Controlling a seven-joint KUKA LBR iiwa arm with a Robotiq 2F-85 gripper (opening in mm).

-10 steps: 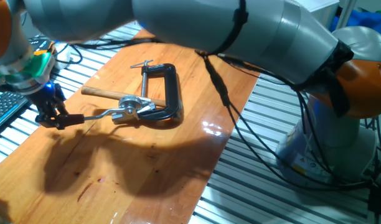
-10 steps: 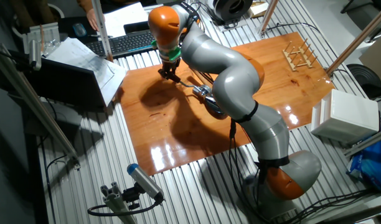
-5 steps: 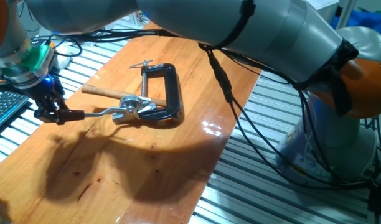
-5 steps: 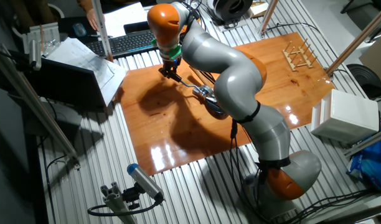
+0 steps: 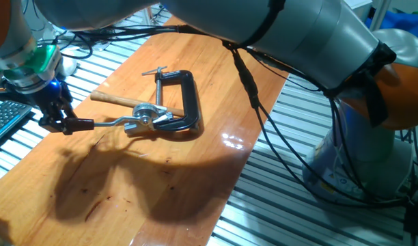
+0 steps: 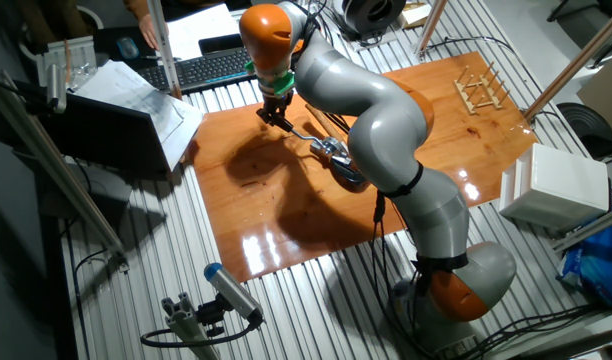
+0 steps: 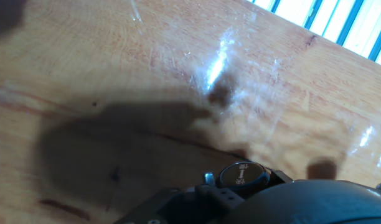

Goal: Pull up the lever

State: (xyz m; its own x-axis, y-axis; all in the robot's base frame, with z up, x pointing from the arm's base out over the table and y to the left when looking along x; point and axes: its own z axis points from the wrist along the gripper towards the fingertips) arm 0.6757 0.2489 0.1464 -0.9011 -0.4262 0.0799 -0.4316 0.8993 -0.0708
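The lever [image 5: 110, 124] is a thin bent silver arm that runs left from a small silver hub [image 5: 145, 116] held in the black C-clamp [image 5: 187, 102] on the wooden table [image 5: 161, 184]. My gripper [image 5: 64, 125] sits at the lever's outer end with its dark fingers shut around it, the dark knob still showing. In the other fixed view the gripper [image 6: 273, 117] is at the board's far-left part, with the lever [image 6: 308, 133] running to the clamp. The hand view is blurred, showing only tabletop and the hand's dark body [image 7: 240, 186].
A pale wooden-handled hammer [image 5: 112, 100] lies behind the lever, under the clamp's screw rod. A keyboard [image 6: 201, 68] and papers lie just beyond the board's edge near the gripper. A small wooden rack [image 6: 481, 88] stands at the far corner, and a white box [image 6: 556, 185] sits off to the right.
The gripper, still shut on the lever's end, has shifted slightly up and away from the near edge, and the lever's outer end has gone with it.
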